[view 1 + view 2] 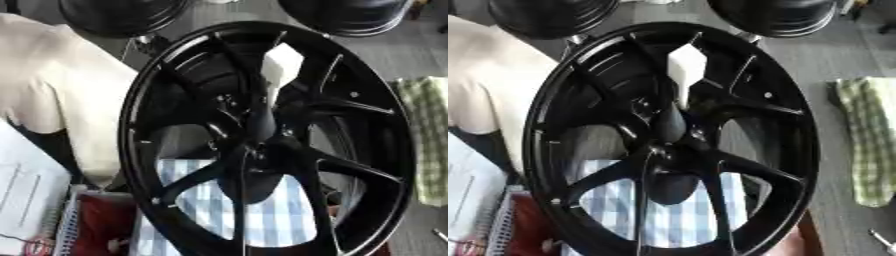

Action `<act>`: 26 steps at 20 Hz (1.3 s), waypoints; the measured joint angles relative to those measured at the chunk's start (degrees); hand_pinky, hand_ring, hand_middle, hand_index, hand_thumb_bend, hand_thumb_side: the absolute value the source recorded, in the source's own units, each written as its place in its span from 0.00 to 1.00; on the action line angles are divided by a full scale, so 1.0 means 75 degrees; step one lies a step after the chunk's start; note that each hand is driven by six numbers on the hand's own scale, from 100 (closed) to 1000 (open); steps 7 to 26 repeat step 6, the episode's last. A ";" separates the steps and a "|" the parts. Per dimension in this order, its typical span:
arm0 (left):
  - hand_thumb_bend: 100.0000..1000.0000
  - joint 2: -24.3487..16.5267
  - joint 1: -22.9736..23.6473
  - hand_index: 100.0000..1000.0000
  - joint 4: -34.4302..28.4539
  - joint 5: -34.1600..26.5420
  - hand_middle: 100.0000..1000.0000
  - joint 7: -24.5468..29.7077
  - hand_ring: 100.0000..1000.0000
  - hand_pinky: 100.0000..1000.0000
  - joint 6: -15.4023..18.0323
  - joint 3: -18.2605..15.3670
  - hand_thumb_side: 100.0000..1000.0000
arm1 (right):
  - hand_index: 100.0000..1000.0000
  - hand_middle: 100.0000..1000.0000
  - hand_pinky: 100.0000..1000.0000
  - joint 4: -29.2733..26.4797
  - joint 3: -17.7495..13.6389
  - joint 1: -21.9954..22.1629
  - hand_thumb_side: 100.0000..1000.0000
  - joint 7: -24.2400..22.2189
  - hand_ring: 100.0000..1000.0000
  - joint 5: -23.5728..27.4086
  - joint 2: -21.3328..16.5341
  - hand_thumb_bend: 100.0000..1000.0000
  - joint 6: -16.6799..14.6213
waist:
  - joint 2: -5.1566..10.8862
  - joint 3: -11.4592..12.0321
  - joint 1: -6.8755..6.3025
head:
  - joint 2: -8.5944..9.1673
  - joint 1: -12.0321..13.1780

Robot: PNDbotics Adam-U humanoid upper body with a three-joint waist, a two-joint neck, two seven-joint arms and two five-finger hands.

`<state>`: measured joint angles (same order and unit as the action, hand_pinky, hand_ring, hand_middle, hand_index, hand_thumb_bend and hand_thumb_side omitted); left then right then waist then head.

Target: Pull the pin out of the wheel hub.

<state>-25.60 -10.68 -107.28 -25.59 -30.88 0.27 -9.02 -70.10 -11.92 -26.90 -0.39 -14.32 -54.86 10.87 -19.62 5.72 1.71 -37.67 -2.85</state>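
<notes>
No hand shows in either view, so its state cannot be told. White-headed pin stands above the centre of the hub, still in. Risks: the reach snags a spoke; an off-axis pull jams the pin or tips the hub.

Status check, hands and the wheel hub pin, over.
Neither hand identifiable in either eye view. Black wheel fills the frame, hub at centre. White piece sits above the hub; whether it is the pin, cannot tell. Dark shape crosses the hub, unclear.
</notes>
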 measured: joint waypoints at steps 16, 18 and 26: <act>0.21 0.0000 -0.0012 0.74 0.0000 0.0000 0.61 0.0021 0.67 0.76 -0.0002 0.0002 0.73 | 0.74 0.66 0.86 -0.1123 0.0068 -0.0524 0.53 0.0361 0.69 0.0745 0.0273 0.00 -0.0511 | 0.0039 0.0021 -0.0019 | -0.0001 0.0034; 0.21 0.0000 -0.0012 0.74 0.0000 0.0000 0.61 0.0021 0.67 0.76 -0.0002 0.0002 0.73 | 0.74 0.66 0.86 -0.1123 0.0068 -0.0524 0.53 0.0361 0.69 0.0745 0.0273 0.00 -0.0511 | 0.0039 0.0021 -0.0019 | -0.0001 0.0034; 0.21 0.0000 -0.0012 0.74 0.0000 0.0000 0.61 0.0021 0.67 0.76 -0.0002 0.0002 0.73 | 0.74 0.66 0.86 -0.1123 0.0068 -0.0524 0.53 0.0361 0.69 0.0745 0.0273 0.00 -0.0511 | 0.0039 0.0021 -0.0019 | -0.0001 0.0034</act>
